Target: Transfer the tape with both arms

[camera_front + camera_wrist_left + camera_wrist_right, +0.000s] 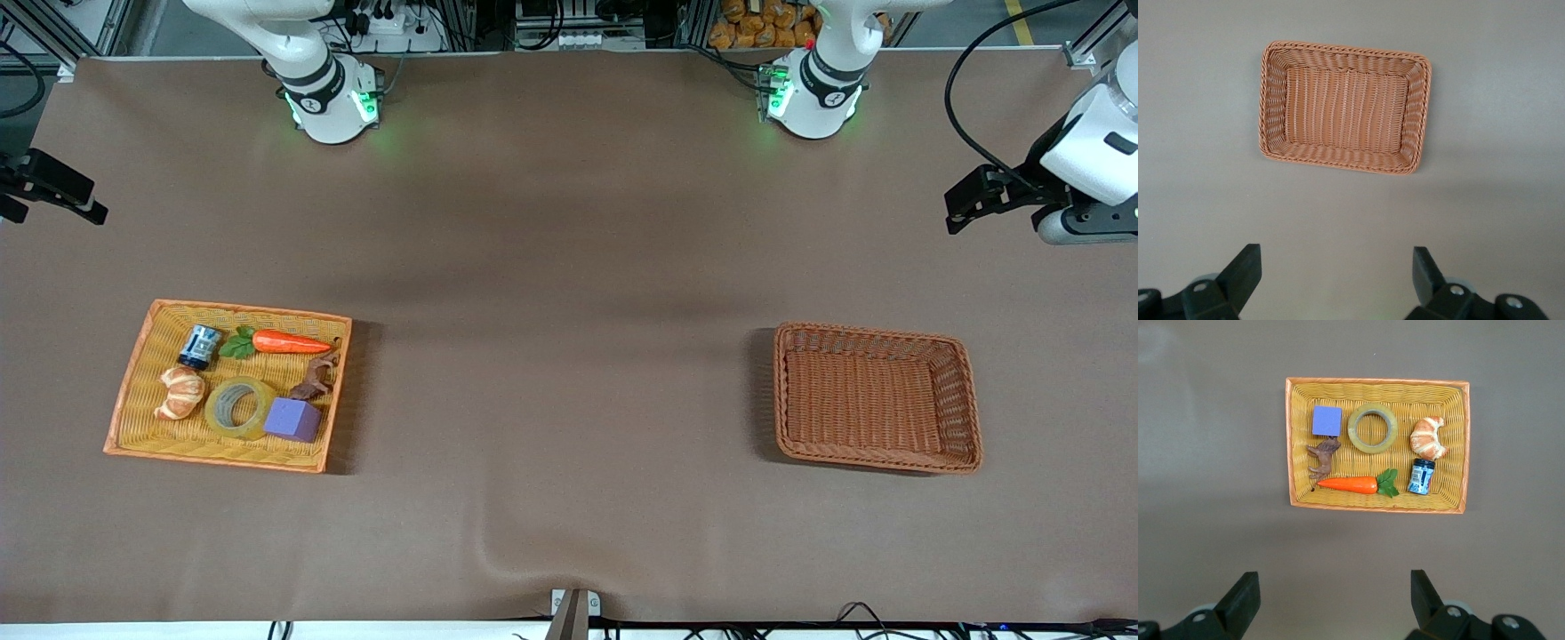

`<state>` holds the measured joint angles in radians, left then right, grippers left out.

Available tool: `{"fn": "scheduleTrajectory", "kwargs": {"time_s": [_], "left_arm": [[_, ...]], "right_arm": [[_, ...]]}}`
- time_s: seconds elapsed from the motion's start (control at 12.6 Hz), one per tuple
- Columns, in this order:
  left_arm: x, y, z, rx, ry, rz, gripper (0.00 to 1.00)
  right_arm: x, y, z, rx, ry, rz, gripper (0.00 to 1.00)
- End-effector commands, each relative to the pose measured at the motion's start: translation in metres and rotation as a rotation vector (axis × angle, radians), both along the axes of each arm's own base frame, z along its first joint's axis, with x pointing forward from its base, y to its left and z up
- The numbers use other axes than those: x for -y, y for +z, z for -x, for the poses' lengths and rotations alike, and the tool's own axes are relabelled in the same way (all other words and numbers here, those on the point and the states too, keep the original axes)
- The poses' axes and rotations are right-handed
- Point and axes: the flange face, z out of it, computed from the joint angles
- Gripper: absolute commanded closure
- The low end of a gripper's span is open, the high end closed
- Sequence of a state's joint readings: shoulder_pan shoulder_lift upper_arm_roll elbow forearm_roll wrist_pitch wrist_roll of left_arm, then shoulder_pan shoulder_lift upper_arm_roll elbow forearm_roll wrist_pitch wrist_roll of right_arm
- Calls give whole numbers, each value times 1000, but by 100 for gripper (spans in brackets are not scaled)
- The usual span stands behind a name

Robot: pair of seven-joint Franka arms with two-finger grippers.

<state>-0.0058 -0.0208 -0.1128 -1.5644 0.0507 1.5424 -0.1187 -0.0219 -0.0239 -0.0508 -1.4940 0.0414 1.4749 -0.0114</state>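
Note:
The tape, a yellowish ring with a grey core, lies flat in the orange-rimmed yellow wicker tray between a croissant and a purple cube. It also shows in the right wrist view. My right gripper hangs open and empty, high over the table's edge at the right arm's end; in its wrist view the tray lies well below. My left gripper hangs open and empty, high over the left arm's end; its wrist view shows the empty brown basket.
The tray also holds a croissant, a purple cube, a carrot, a blue can and a brown animal figure. The brown wicker basket stands toward the left arm's end. Brown cloth covers the table between them.

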Motion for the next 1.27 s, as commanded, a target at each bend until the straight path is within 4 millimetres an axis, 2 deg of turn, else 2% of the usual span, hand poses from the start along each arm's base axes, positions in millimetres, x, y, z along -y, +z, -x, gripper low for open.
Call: {"fn": "scheduleTrajectory", "kwargs": {"time_s": [0.0, 0.48, 0.79, 1.03, 1.19], "left_arm": [[-3, 5, -3, 1, -10, 8, 0], [6, 3, -3, -8, -18, 33, 0], [3, 5, -1, -5, -18, 33, 0], [3, 12, 3, 6, -5, 33, 0], [5, 8, 1, 0, -10, 33, 0]], "right_arm": [[-1, 7, 8, 13, -2, -16, 0], [0, 3, 7, 6, -3, -18, 0], [-1, -5, 2, -8, 0, -18, 0], [-3, -20, -8, -28, 4, -18, 0], [-2, -40, -19, -57, 9, -19, 0]]}}
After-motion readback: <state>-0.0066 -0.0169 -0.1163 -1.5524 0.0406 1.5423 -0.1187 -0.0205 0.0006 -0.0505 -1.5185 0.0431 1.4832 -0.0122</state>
